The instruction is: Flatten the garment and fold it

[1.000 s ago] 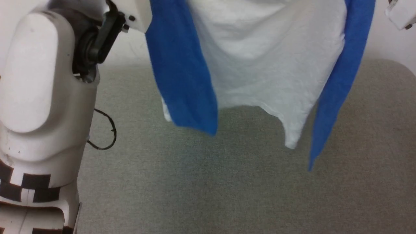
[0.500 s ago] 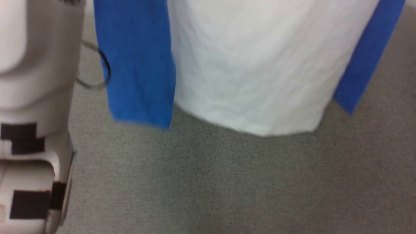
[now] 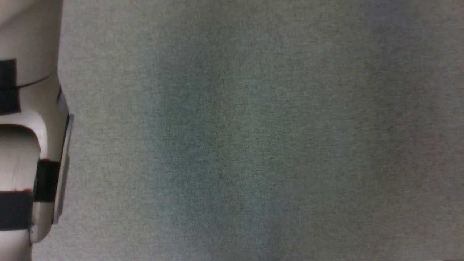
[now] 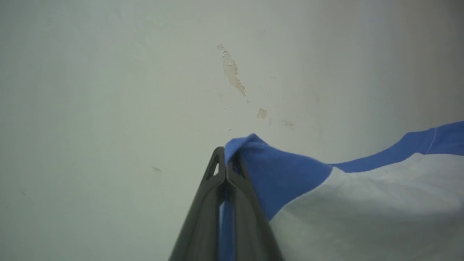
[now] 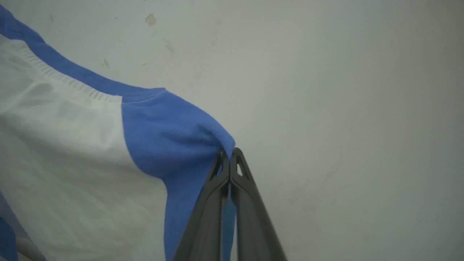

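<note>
So the left arm [image 3: 25, 108], pale with black bands, is running down the left edge of the head view, and everything to the right of it is a plain grey, cloth-looking surface [image 3: 253, 145]. Can't tell from that shot if it's a desk or the floor.

Over in the left wrist view, the left jaws are pressing together on a bunched-up bit of blue at one shoulder of the shirt [image 4: 362, 203], with a strip of blue showing down between the two dark fingers [image 4: 203, 217]. From there the shirt is stretching off to the right, blue along the top edge and white below. Behind it a pale wall [image 4: 108, 90] is showing a chipped patch of paint [image 4: 232, 72].

In the right wrist view, the shirt is coming in from the left, white body first, then the blue shoulder. The right jaws are clamping together on the tip of that shoulder, blue cloth again peeking between them. So the shirt is being held up by both shoulders in front of the wall.
</note>
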{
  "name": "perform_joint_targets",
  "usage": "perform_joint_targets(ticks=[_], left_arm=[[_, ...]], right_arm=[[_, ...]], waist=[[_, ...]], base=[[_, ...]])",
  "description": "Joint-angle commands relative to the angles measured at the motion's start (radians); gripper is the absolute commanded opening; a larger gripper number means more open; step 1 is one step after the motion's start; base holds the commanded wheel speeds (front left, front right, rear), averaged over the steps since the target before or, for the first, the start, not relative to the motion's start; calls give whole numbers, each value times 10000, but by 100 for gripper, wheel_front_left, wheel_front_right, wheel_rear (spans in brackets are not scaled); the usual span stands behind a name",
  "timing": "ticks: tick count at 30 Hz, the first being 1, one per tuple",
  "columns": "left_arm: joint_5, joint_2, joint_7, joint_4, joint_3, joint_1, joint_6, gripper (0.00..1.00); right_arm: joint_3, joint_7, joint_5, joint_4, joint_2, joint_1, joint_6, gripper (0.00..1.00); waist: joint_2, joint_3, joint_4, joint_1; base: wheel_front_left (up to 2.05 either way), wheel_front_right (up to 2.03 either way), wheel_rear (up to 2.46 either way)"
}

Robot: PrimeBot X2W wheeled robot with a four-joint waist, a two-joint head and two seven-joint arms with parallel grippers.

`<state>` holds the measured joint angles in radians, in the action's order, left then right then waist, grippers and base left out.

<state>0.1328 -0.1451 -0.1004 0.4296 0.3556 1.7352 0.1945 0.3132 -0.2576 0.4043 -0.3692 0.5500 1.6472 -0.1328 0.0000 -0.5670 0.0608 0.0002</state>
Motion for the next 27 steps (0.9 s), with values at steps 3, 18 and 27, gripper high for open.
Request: perform_joint_targets(ticks=[3, 18, 27], left_arm=[[-250, -28, 929, 193, 108, 139, 104, 0], [210, -588, 2155, -1899, 754, -3016, -446, 0], [146, -1472, 1158, -5440, 1769, -7043, -139, 0]], right_arm=[[414, 616, -76, -199, 400, 192, 21, 0], [2075, 2504, 2344, 972, 2117, -2216, 21, 0], [873, 2864, 3643, 3432, 3144, -6701, 21, 0]], waist=[[0, -1686, -394, -2], [0, -1708, -527, -2], [0, -328, -397, -2]], base=[[0, 0, 0], [0, 0, 0], [0, 0, 0]])
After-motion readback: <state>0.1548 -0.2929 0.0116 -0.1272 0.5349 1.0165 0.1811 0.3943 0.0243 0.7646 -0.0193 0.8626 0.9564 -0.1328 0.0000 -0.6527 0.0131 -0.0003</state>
